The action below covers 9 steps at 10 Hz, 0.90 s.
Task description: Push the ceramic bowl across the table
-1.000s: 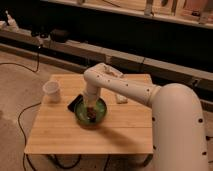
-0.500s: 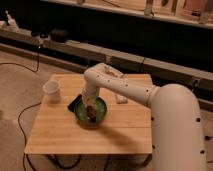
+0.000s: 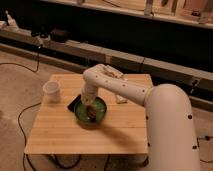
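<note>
the pincer [image 3: 90,106] is clenched, dipped inside the round glossy green ceramic bowl [image 3: 101,111], which rings it at the middle of the light wooden plank table [image 3: 60,135]. the bowl looks heavy, rigid, breakable and smooth-bottomed, so it would likely be better to press low on its inner wall than to pinch it.

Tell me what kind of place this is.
Probably a robotics lab or workshop: loose cables on the floor, long benches behind, and the claw down in the ceramic bowl on the table.

Wooden table [image 3: 55,135]: ceramic bowl [image 3: 101,114], cup [image 3: 52,91], phone [image 3: 73,103]
</note>
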{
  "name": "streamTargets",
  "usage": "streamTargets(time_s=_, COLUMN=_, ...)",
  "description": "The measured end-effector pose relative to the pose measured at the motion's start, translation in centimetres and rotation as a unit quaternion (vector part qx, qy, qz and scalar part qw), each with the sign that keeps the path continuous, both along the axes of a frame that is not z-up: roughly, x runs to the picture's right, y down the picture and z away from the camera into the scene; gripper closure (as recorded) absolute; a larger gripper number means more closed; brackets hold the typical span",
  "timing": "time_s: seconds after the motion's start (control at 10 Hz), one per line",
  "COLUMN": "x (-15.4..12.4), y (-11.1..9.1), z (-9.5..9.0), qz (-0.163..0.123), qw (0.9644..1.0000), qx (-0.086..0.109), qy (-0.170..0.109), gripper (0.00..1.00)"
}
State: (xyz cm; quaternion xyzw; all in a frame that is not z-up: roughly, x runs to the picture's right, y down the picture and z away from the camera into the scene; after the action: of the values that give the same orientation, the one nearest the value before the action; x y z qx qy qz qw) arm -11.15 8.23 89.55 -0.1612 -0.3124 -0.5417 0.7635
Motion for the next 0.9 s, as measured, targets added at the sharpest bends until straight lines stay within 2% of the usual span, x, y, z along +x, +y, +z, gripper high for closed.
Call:
streamTargets(time_s=0.2, x=-1.2, y=-0.6, z=1.0, qz=0.002, qw=1.0000, qx=0.004, qy=0.000, gripper=1.00)
streamTargets(time_s=0.6, x=-2.5, y=-0.5, z=2.5, qz=0.002, qw=1.0000, qx=0.002, qy=0.003, gripper=1.00)
streamTargets(time_s=0.9, x=-3.3, y=-1.7, z=3.0, qz=0.013, qw=0.9998, qx=0.011, qy=-0.002, gripper=1.00)
